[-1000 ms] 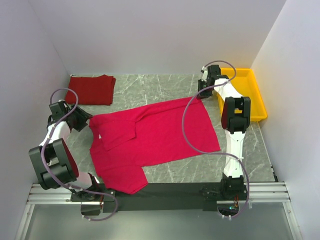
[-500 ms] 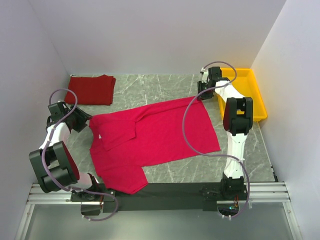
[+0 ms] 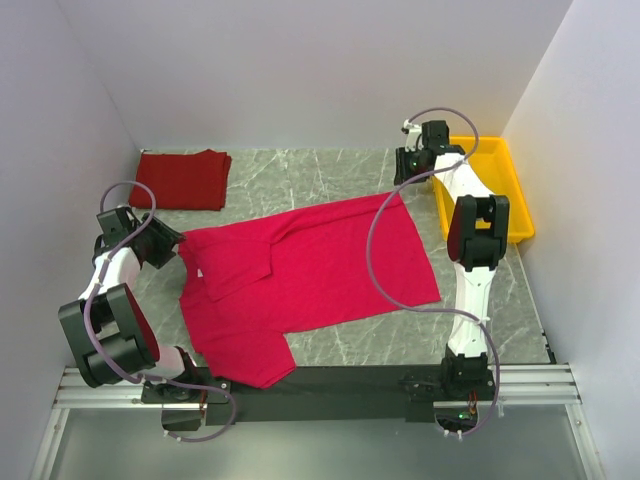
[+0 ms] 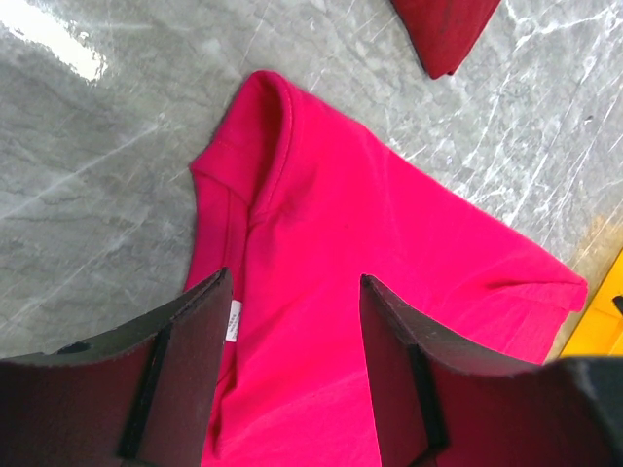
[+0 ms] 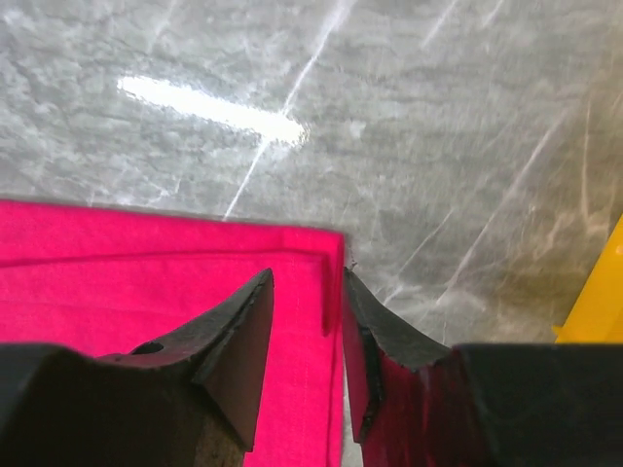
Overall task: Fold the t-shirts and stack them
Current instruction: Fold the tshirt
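Crimson cloth covers the middle of the grey marble bench point(image 3: 300, 170): the bright t-shirt point(image 3: 310, 270) lies spread there, mostly flat. Its neck points to the left side and its lower edge to the right. One sleeve reaches the near edge of the bench, close to the base of the left arm. Near the neck a part of the cloth is turned over onto the body of the shirt, and a small white label point(image 4: 234, 321) shows there.

The darker red t-shirt point(image 3: 183, 180) lies folded in the far left corner of the bench, well apart from the bright one. A yellow tray point(image 3: 505, 180) stands at the far right, beside the right arm.

The left pincer point(image 4: 292, 292) hangs low at the left side of the bench, just beside the neck and shoulder of the crimson shirt. Its fingers point(image 4: 190, 370) stand wide apart and nothing is between them; the wrist view shows the shoulder of the shirt below the gap.

The right pincer point(image 5: 307, 282) is at the far right corner of the same shirt, near the tray. Its jaws are parted and they hold no cloth. The corner of the shirt lies flat on the bench under the gap.
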Robot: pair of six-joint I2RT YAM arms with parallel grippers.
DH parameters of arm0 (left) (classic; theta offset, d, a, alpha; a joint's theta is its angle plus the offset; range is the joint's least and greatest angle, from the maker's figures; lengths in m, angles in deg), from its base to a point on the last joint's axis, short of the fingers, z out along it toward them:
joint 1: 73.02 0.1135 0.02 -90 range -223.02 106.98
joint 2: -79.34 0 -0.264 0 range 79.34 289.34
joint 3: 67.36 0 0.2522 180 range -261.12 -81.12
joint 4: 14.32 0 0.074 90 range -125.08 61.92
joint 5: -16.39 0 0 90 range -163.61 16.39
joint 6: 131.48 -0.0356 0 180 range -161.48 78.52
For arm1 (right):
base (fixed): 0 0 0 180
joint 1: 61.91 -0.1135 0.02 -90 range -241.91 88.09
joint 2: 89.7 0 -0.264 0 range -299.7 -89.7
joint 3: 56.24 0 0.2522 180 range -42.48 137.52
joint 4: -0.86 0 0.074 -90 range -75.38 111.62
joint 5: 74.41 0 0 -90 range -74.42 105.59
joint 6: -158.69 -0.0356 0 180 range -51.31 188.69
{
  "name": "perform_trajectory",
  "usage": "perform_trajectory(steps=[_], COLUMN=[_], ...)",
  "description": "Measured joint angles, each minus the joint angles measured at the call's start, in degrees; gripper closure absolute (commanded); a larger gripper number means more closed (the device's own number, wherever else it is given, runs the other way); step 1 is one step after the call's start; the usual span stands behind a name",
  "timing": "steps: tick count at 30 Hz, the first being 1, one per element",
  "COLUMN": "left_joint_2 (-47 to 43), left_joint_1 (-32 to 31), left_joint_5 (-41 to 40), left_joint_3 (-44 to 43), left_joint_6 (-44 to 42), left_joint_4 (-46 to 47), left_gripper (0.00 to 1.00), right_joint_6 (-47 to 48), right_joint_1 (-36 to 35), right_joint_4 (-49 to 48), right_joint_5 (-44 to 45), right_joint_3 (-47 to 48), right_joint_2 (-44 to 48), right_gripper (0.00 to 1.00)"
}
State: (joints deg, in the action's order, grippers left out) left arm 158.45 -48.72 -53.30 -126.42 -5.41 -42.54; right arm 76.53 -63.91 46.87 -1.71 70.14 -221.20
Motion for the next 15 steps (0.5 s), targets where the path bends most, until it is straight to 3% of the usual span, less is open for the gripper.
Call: perform_trajectory(steps=[15], left_joint_2=[0.0], left_joint_1=[0.2], left_joint_5=[0.9], left_joint_3=[0.1], left_joint_6=[0.0], left_joint_4=[0.0], left_gripper=[0.39], right_joint_6=[0.4], right_joint_1=[0.0], right_joint_4=[4.1], right_joint_5=[-1.2], right_joint_3=[3.8], right_joint_2=[-5.5], right_gripper=[0.67])
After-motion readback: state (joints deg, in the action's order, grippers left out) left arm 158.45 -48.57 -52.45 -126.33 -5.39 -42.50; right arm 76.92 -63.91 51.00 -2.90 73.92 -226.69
